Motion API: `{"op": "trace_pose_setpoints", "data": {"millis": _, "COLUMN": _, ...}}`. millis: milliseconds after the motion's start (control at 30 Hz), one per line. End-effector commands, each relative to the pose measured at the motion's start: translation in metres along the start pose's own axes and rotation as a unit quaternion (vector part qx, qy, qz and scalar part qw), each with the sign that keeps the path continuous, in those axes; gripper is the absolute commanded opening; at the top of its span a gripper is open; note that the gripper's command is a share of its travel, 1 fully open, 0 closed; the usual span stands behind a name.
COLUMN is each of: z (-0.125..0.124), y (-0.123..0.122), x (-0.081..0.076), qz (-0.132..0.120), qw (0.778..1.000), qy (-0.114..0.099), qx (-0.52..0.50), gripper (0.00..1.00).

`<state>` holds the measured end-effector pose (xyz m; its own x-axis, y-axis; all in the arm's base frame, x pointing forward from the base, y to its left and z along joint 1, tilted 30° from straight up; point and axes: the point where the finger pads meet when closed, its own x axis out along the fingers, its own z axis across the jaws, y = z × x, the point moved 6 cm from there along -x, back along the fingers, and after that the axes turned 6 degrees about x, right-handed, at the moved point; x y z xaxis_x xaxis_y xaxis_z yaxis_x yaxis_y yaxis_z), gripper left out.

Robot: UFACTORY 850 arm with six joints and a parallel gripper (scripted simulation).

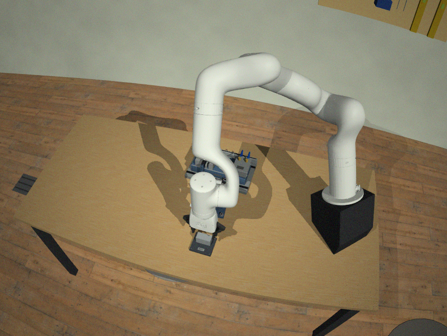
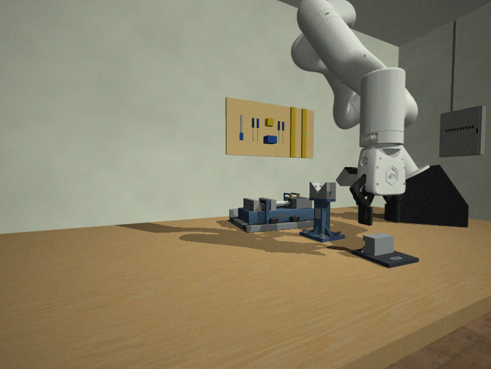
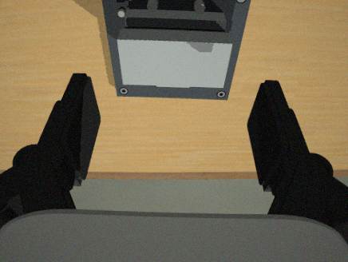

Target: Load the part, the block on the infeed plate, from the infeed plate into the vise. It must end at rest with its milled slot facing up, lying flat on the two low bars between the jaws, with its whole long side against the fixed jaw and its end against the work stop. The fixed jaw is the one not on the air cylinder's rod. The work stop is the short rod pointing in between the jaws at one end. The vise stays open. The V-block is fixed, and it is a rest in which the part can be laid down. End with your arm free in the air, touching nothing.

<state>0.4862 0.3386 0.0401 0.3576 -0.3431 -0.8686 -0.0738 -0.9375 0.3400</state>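
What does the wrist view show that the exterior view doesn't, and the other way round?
Only the wrist view looks straight down on the grey part: its top face, the infeed plate's corner screws, and both black fingers spread wide with nothing between them.

Only the exterior view shows the blue vise, the V-block on its post, the wall tool board, and the gripper hanging above the table, clear of the part.

Both show the part resting on the infeed plate and the open, empty fingers.

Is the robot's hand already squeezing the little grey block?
No, the wide-open black hand hangs in the air above the small grey block, which sits untouched on its dark flat plate.
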Motion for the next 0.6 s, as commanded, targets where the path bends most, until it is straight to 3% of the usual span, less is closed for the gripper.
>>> {"op": "trace_pose_setpoints", "data": {"millis": 0, "z": -0.001, "y": -0.001, "x": 0.009, "qz": -0.001, "qw": 1.000, "qy": 0.001, "qx": 0.000, "gripper": 0.89}}
{"op": "trace_pose_setpoints", "data": {"millis": 567, "z": -0.001, "y": -0.001, "x": 0.032, "qz": -0.001, "qw": 1.000, "qy": 0.001, "qx": 0.000, "gripper": 0.89}}
